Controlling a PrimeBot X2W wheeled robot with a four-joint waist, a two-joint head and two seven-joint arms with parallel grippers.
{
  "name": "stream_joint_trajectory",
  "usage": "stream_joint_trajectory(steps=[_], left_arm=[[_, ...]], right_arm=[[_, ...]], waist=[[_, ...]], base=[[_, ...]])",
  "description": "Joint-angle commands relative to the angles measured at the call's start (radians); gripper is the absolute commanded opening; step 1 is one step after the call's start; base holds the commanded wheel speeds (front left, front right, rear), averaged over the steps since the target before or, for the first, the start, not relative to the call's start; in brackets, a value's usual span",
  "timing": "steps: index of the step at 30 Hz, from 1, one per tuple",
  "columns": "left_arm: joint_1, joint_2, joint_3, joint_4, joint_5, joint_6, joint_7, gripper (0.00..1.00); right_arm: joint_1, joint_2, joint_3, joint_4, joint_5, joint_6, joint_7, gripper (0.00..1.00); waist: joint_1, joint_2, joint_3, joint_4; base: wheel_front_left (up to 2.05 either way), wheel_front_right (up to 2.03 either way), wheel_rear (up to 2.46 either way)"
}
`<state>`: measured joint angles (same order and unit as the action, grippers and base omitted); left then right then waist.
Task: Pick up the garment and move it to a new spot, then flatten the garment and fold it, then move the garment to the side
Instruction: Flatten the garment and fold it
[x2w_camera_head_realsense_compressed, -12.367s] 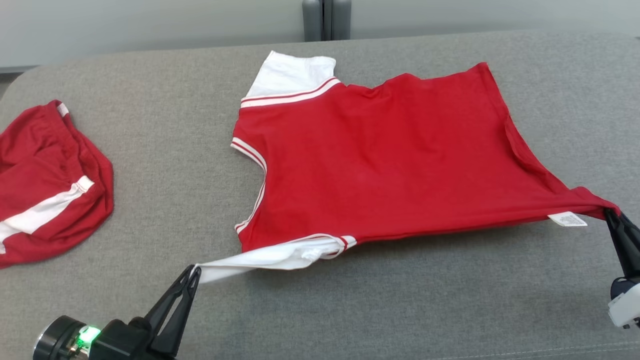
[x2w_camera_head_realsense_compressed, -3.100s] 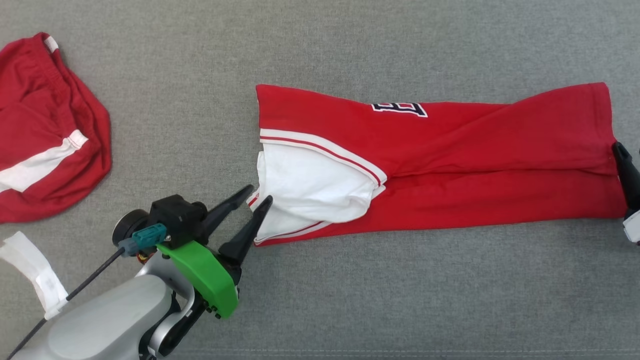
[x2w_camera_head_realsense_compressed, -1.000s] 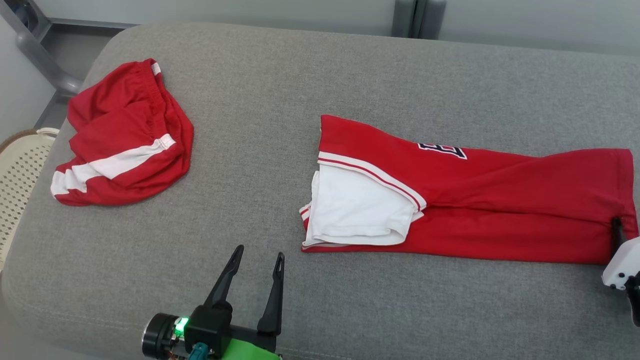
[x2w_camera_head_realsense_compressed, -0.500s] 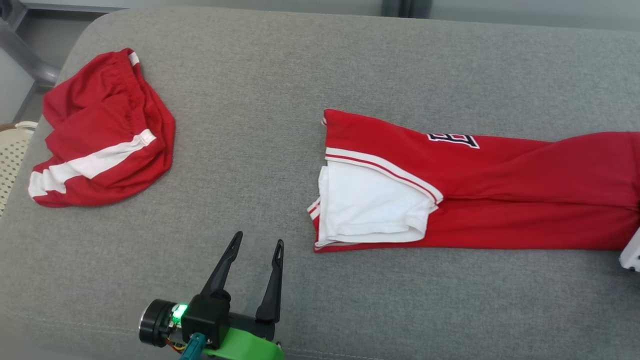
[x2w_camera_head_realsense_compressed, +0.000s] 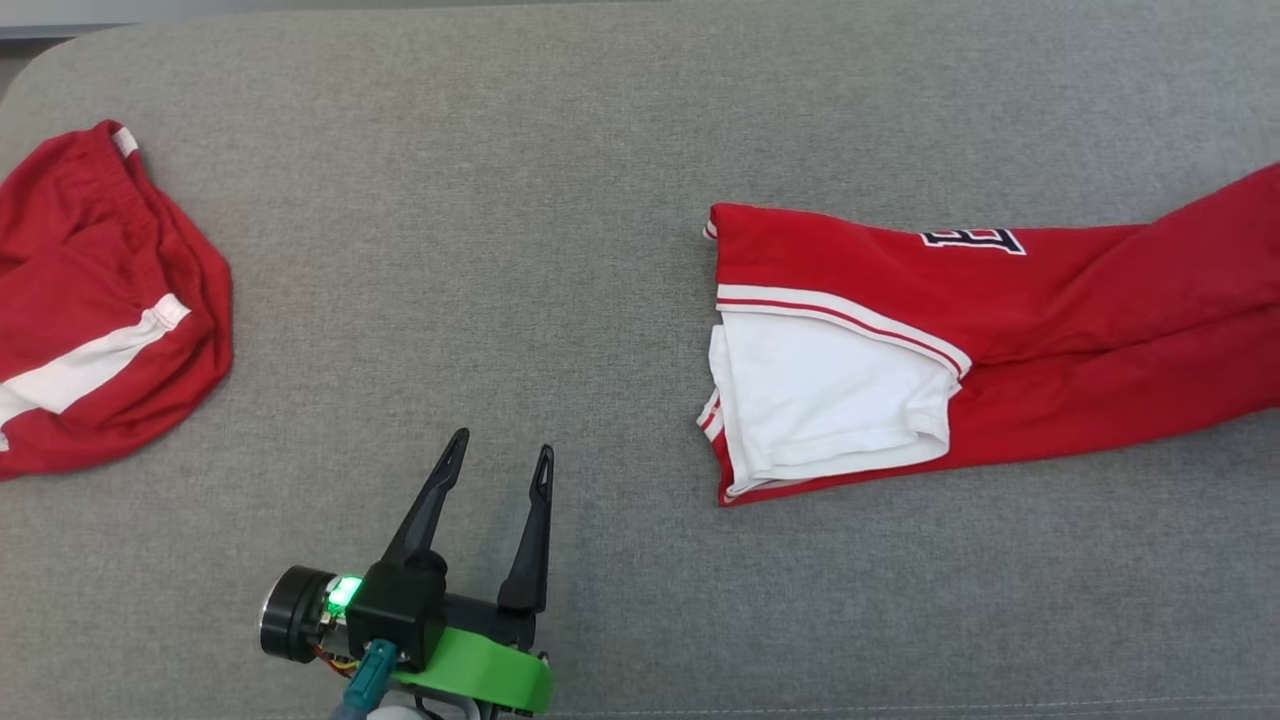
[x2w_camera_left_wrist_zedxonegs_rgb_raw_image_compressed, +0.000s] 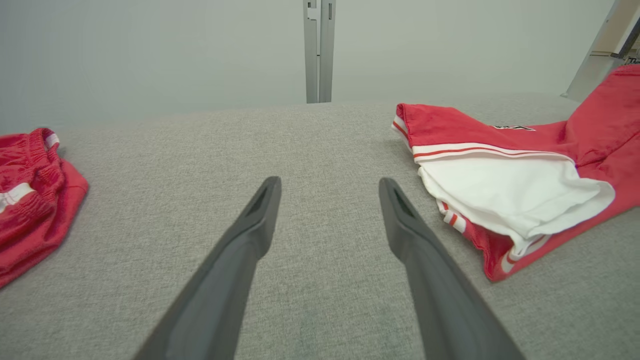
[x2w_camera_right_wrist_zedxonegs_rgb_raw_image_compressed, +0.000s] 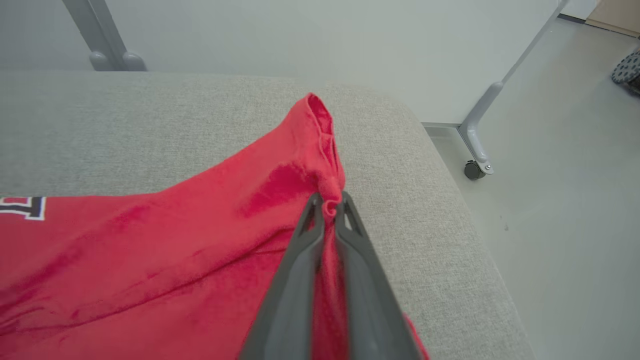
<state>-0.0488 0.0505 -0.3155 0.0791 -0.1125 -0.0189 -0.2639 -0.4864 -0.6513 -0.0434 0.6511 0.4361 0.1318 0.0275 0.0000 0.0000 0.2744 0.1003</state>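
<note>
The garment is a red shirt with white sleeves, folded lengthwise into a long band on the grey cushion; its white sleeve lies on top at the left end. In the left wrist view the shirt lies to the right of my open left gripper. In the head view that left gripper hovers empty, well left of the shirt. My right gripper is shut on the bunched hem of the shirt, lifting that end near the cushion's right edge.
A second red garment with a white stripe lies crumpled at the cushion's far left. Bare floor and a wheeled metal frame leg lie past the cushion's right edge.
The head camera has swung, so the picture shifted. My left gripper stays open and clear of the sleeve. The shirt's right end now rises, held by the right gripper.
</note>
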Motion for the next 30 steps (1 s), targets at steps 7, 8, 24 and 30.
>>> stream_joint_trajectory(steps=[7,8,24,30], left_arm=[[0.0,0.001,-0.013,0.016,-0.012,0.004,0.0,1.0],[0.002,0.001,-0.015,0.018,-0.015,0.005,0.0,1.0],[0.01,0.001,-0.05,0.011,-0.059,0.03,0.0,1.0],[-0.007,0.001,-0.064,0.012,-0.071,0.031,0.0,1.0]], right_arm=[[0.108,0.052,-0.001,-0.349,-0.024,-0.002,0.154,0.0],[0.123,0.062,-0.006,-0.395,-0.031,-0.002,0.173,0.0],[0.285,0.318,0.091,-0.81,-0.135,-0.002,0.354,0.0],[0.252,0.385,0.158,-0.728,-0.153,-0.002,0.321,0.0]], waist=[[0.0,0.0,-0.048,-0.008],[0.0,0.0,-0.054,-0.003],[0.0,0.0,-0.07,0.128],[0.0,0.0,-0.058,0.158]], base=[[0.0,0.0,0.0],[0.0,0.0,0.0],[0.0,0.0,0.0],[0.0,0.0,0.0]])
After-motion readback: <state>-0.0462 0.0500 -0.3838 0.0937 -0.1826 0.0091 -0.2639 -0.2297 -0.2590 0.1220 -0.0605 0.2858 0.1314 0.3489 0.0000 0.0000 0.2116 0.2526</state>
